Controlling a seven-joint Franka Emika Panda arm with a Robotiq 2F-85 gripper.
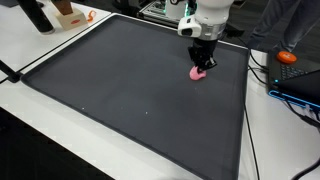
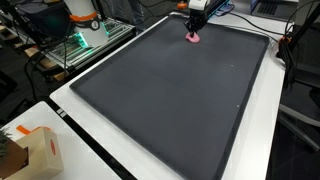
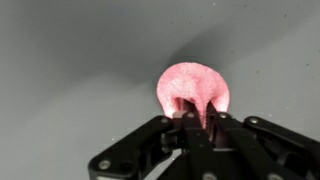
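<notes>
Gripper (image 3: 198, 115) closed on pink lump (image 3: 193, 90); the fingers pinch its near rim.

Wrist view: the lump is soft and rounded, and folds in where the fingers bite. It rests on the dark mat (image 3: 70, 60). Nothing else is in this view.

Exterior views: the gripper (image 1: 203, 64) points straight down and the lump (image 1: 199, 72) shows as a small pink spot under it, touching the mat (image 1: 130, 95). The pinch itself is too small to tell here. The lump (image 2: 193, 39) sits near the far edge of the counter (image 2: 272, 110), well apart from the near corners.

Only an exterior view shows an orange item (image 1: 288, 57) off the mat beside cables. Only an exterior view shows a cardboard box (image 2: 40, 150) at the near corner of the counter and a green-lit device (image 2: 80, 42) beyond its edge.
</notes>
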